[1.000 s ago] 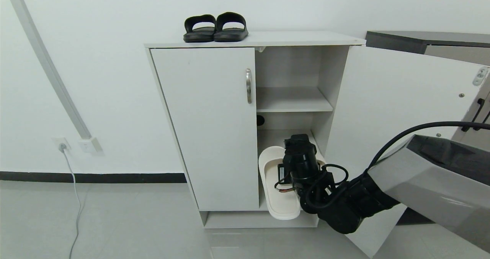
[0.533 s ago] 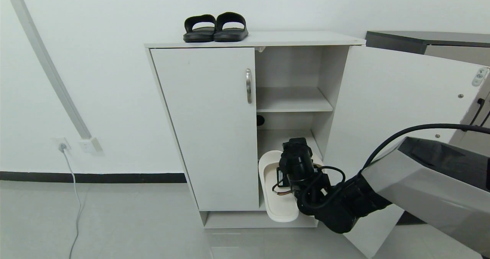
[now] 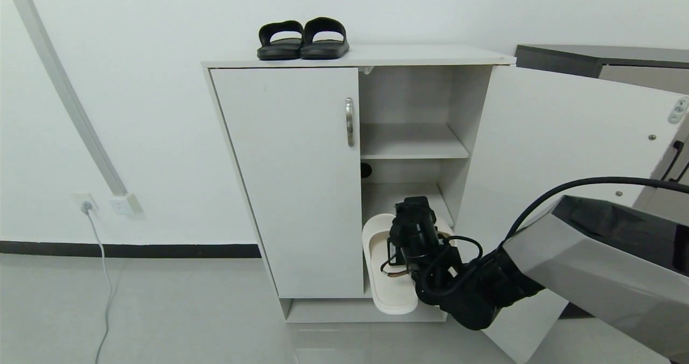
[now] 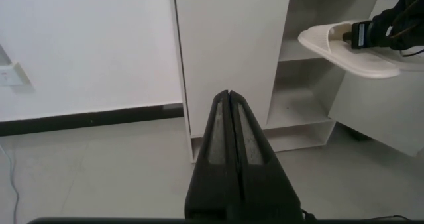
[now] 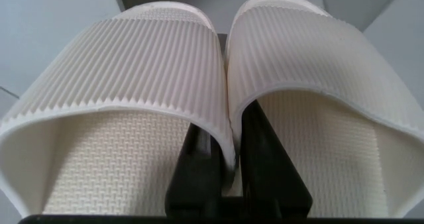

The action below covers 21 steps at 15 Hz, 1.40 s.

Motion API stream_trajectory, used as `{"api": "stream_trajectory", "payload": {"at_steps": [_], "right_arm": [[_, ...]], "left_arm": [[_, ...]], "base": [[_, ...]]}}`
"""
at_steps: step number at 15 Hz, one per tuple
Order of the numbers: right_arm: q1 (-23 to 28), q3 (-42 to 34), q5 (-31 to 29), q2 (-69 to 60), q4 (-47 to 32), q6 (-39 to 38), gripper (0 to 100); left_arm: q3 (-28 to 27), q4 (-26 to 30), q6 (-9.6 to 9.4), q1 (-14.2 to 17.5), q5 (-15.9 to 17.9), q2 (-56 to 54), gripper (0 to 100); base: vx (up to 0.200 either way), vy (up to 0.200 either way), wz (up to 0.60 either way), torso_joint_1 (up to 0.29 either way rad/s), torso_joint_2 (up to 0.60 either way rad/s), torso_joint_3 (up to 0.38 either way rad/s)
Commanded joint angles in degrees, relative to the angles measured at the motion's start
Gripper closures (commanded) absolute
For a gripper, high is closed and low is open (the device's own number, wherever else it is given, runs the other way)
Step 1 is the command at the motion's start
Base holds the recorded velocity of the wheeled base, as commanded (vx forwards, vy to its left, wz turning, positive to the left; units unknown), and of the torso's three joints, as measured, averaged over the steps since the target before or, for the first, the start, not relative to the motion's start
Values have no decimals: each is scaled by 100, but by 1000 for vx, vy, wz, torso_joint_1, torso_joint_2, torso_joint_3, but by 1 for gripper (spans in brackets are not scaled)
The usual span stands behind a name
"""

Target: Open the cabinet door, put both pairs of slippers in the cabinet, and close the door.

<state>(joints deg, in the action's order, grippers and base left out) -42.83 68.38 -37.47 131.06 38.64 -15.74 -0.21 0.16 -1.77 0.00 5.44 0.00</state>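
Head view, facing the cabinet (image 3: pixel 420 55) front-on from above. Left wrist, low before the same cabinet. Right wrist, tight against the white slippers (image 5: pixel 159 71).

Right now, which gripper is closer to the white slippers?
Right. The right gripper is shut on the white slippers at the cabinet's lower opening; the left gripper, shut, sits out in front of the cabinet, well apart from them.

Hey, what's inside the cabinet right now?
Through the open right side: an upper shelf, and a lower level, both empty; the white slippers, pinched by the right tool, are still outside, in front of the opening. Whatever sits behind the shut left door is covered.
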Motion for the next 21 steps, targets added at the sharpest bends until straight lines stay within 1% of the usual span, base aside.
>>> {"api": "stream_trajectory", "payload": {"at_steps": [1, 4, 18, 21], "right_arm": [[11, -9, -6, 42, -6, 1, 100], [-7, 0, -6, 95, 12, 1, 100], [-77, 492, -6, 851, 196, 9, 100], [-77, 563, -6, 956, 196, 1, 100]], "left_arm": [[3, -7, 1, 0, 1, 9, 100], [3, 2, 36, 0, -16, 9, 100], [12, -7, 19, 0, -16, 9, 100], [3, 2, 19, 0, -16, 9, 100]], "base": [[0, -200, 0, 2, 2, 2], [0, 0, 0, 0, 0, 0], [0, 0, 0, 0, 0, 0], [0, 0, 0, 4, 4, -131]]}}
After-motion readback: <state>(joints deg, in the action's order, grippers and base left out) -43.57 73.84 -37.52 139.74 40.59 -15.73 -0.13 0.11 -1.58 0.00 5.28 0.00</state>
